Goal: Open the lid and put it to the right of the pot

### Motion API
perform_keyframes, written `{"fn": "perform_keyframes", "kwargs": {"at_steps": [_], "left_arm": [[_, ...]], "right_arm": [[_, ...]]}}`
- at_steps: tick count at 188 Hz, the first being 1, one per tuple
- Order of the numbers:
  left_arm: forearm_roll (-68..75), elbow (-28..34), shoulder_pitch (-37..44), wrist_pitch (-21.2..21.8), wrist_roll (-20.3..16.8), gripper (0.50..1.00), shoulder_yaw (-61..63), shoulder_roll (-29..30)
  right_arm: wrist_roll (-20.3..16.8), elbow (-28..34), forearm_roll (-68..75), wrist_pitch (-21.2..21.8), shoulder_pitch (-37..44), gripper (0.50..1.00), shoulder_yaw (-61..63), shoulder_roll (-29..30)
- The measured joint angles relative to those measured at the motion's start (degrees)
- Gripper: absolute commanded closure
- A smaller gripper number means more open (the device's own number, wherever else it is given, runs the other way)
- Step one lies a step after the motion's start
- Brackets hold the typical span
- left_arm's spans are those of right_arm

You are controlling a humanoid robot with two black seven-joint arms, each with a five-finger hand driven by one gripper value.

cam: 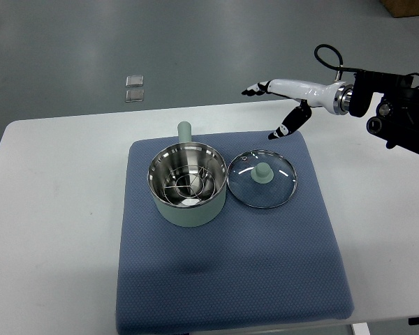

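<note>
- Because the lid [262, 179] is off, the pot [187, 185] is open at the top, and you can see the shiny metal inside with a wire rack at the bottom.
- The lid lies flat on the blue mat [230, 279], just to the right of the pot, with its rim touching or almost touching the pot's side. Its green knob points up, so it is easy to pick up again.
- The pot stands upright near the middle of the mat, and its green handle [184, 131] points to the far side. That leaves the right side free for the lid.
- The mat is soft, so I think it keeps the glass lid from sliding or banging on the white table [56, 209].
- The right hand [279, 105] is up in the air just behind the lid. Its fingers are spread loose and it holds nothing.
- The left hand does not show.
- Judging from how things lie, the job looks done.
- Two small clear packets [135, 88] lie on the grey floor far behind the table.
</note>
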Motion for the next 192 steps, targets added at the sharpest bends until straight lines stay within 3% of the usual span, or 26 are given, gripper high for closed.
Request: {"fn": "perform_keyframes", "kwargs": {"at_steps": [38,72,129,192], "left_arm": [[0.0,0.0,0.0,0.0,0.04,0.5,0.0,0.0],[0.0,0.0,0.0,0.0,0.04,0.5,0.0,0.0],[0.0,0.0,0.0,0.0,0.04,0.5,-0.03,0.0],[0.0,0.0,0.01,-0.01,0.05,0.5,-0.02,0.0]], "right_arm": [[0.07,-2.28,24.92,-7.29,-4.81,0.595,4.59,2.9],[0.2,-3.21,40.54,-9.89,-9.22,0.589,7.91,5.52],[0.27,-8.37,49.38,-10.98,-16.97,0.581,16.84,10.17],[0.32,-9.16,50.14,-10.67,-19.35,0.57,19.95,10.16]]}}
